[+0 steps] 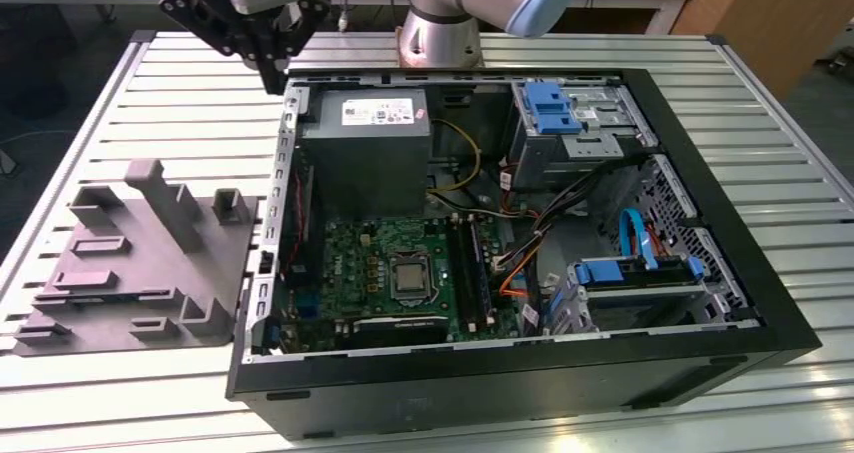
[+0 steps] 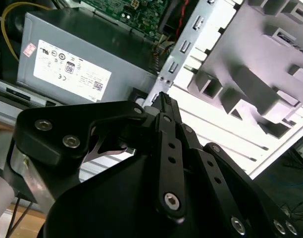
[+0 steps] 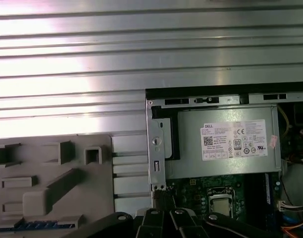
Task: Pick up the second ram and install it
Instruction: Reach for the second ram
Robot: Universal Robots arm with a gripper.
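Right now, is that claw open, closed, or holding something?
Gripper: closed, fingertips together, nothing seen between them.

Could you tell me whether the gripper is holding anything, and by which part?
Nothing seems held: the gripper hangs over a corner of the computer case, jaws shut with nothing between.

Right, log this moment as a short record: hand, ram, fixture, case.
hand: shut, nothing in it, above the case corner by the power supply
second ram: blue stick lying in a slot of the gray fixture, apart from the hand
gray fixture: on the table, at the exterior view's left of the case
case: open, lying on its side, motherboard exposed
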